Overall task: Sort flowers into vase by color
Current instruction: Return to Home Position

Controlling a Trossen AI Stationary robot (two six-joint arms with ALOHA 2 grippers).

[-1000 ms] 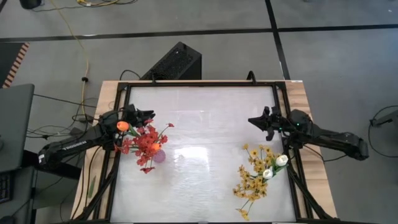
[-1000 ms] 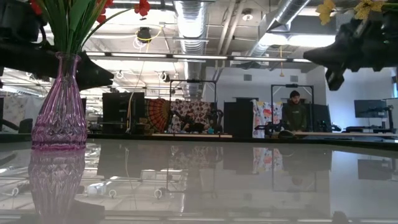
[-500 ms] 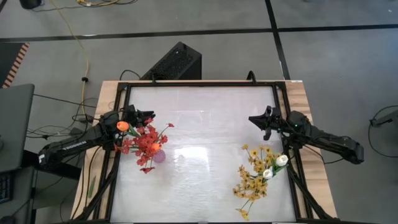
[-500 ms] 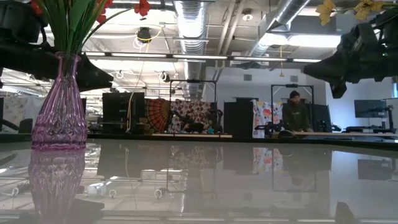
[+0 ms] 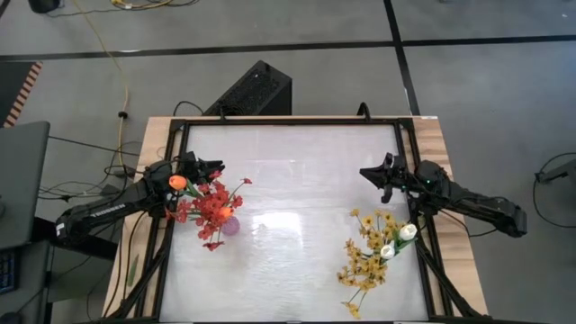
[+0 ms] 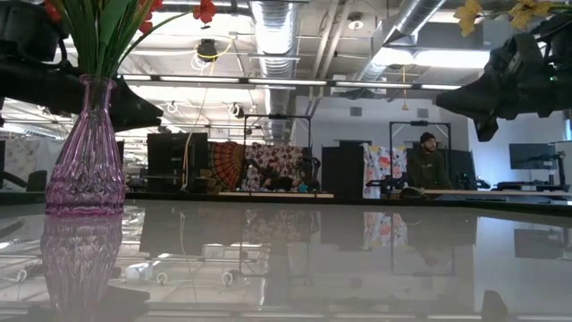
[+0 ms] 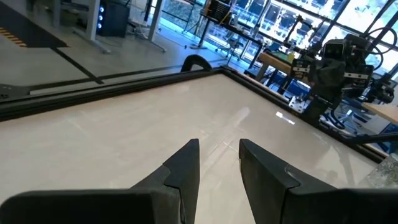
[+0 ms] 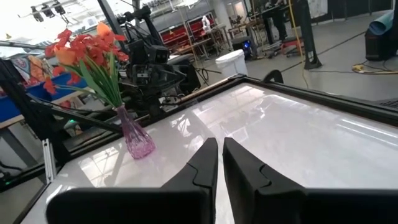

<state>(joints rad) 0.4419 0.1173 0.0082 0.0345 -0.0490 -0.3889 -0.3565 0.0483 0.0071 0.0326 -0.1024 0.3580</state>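
Fanning from a pink vase (image 6: pixel 86 152), red flowers (image 5: pixel 211 211); yellow sprays (image 5: pixel 364 256) apart.

A black case (image 5: pixel 255 90) sits on the floor behind the table (image 5: pixel 297 153).

The left flower bunch (image 5: pixel 209 209) and right flower bunch (image 5: pixel 367 256) stand at opposite table (image 5: pixel 297 162) sides.

Not one word, number or brand name can be read in any of these views. The only lettering is a short white mark on the forearm of the left arm (image 5: pixel 106 210), at about nine o'clock of the worktop (image 5: pixel 297 162) in the high view, and it is too small to make out. A strip of orange-and-black hazard stripes (image 5: pixel 25 90) lies on the floor out towards ten o'clock, bearing no text.
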